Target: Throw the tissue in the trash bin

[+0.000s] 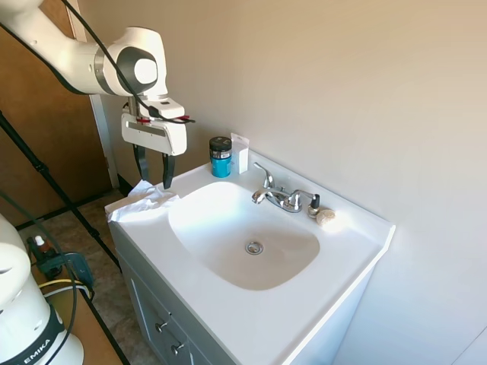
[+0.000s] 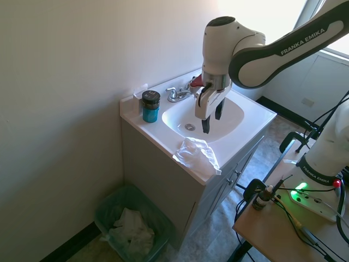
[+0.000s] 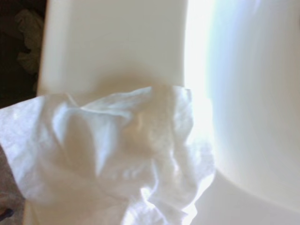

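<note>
Claw (image 1: 155, 181) hangs empty, fingers parted, just above the tissue (image 1: 141, 201), lined up to grab it; bin (image 2: 112, 203) sits below on the floor

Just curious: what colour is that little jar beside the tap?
The jar is teal blue with a black lid, clearest in the first exterior view.

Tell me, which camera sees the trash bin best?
The second exterior view: the trash bin stands on the floor beside the sink cabinet, with crumpled white paper inside. The first exterior view doesn't show it. The wrist view mostly shows the tissue.
</note>
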Controlling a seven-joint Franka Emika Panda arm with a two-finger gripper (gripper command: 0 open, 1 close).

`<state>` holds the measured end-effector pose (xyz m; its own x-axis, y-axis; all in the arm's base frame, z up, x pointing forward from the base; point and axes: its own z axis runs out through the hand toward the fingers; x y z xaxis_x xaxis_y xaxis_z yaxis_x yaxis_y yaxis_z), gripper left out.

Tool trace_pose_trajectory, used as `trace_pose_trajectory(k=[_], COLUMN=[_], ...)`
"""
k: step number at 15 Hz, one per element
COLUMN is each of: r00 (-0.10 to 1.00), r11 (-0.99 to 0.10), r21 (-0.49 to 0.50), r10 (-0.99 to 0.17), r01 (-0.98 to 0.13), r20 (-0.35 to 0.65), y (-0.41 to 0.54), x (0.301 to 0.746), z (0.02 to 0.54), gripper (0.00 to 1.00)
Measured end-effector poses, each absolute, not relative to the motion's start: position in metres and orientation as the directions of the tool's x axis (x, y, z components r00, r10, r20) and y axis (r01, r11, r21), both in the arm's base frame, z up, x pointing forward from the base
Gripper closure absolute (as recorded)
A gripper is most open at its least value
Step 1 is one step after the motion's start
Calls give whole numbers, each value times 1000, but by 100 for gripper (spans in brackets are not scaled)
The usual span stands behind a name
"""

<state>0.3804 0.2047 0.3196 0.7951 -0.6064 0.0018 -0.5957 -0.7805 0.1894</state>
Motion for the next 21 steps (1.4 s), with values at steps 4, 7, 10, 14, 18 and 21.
trace_pose_trajectory(k=[4,7,10,14,18,21], r00=[796,793,789,774,772,773], r11=[-784,-780,-774,-761,-764,-771], r21=[228,260,283,297,298,298], r10=[-603,-604,-609,-625,-624,-619], r01=[-578,-569,-566,-577,-573,-563], r20=[-55,-77,-86,-98,-116,-140], y=[227,238,239,232,230,231], x=[386,388,391,396,397,398], z=[289,268,254,242,235,229], gripper=[0,0,0,100,100,100])
